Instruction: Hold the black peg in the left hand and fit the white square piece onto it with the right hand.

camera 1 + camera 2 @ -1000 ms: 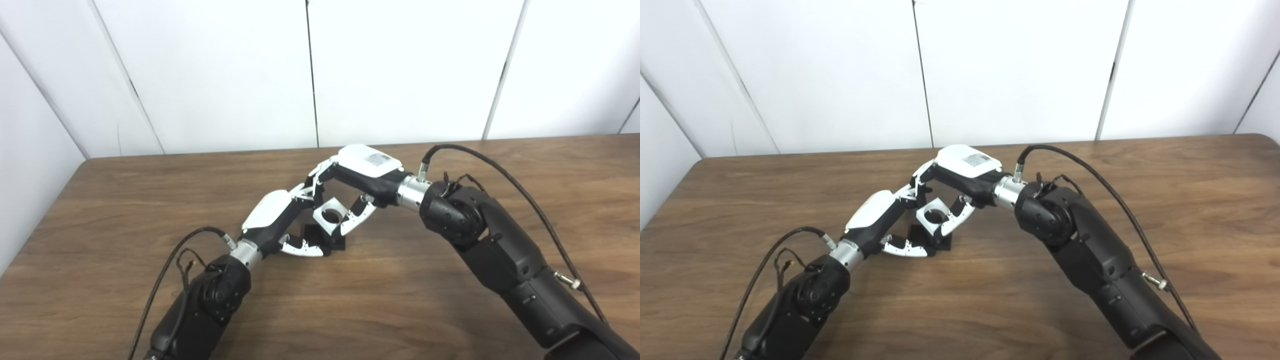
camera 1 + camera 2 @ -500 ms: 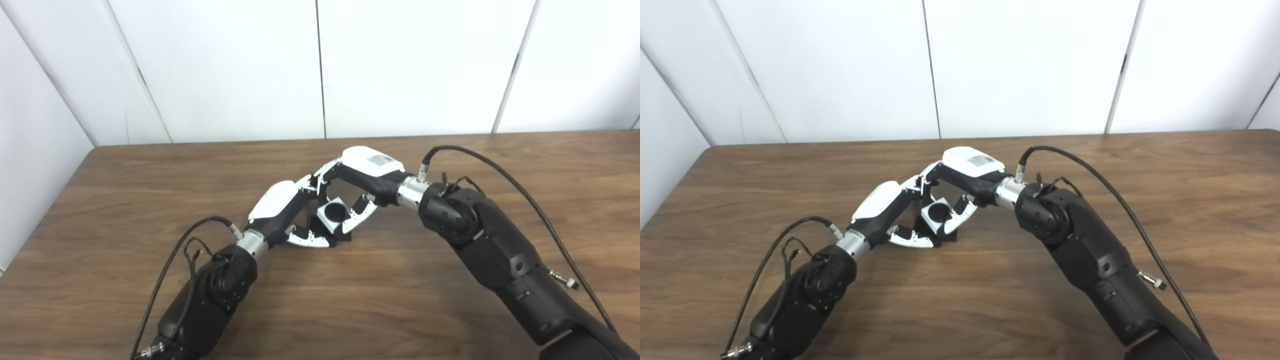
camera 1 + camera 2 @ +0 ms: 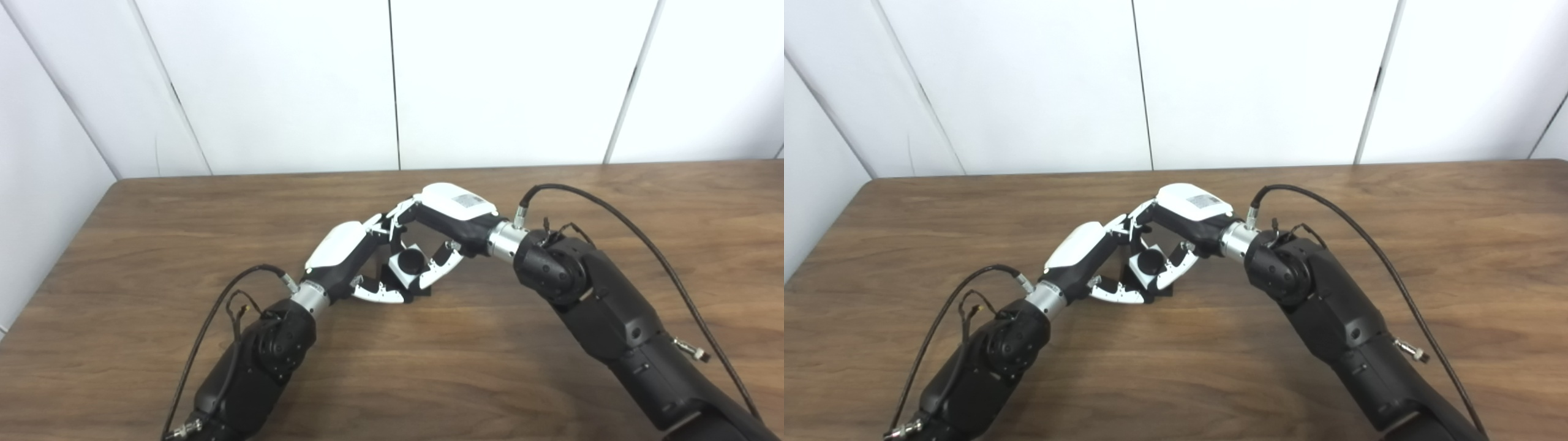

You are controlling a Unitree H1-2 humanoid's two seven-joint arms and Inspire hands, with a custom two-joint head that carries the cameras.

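The right hand (image 3: 450, 217) reaches in from about 3 o'clock, its fingers curled over the top and its thumb below, half open around the white square piece (image 3: 409, 266). The piece sits near the middle of the worktop (image 3: 184, 233), between the two hands, tilted so that its face with the round hole turns up and toward the cameras. The hole looks dark inside; whether that is the peg filling it cannot be told.

The left hand (image 3: 349, 260) comes in from about 7 o'clock, palm low over the worktop. Its fingers (image 3: 380, 295) lie nearly flat along the wood, wrapped around the dark base of the black peg (image 3: 422, 293), which shows only as a black patch just under the white piece at its 6 o'clock side. The hand is closed on that base. The peg's shaft is hidden by the white piece and the fingers, so its long axis cannot be read.

The two hands touch or nearly touch at their fingertips, at about 11 o'clock of the white piece.
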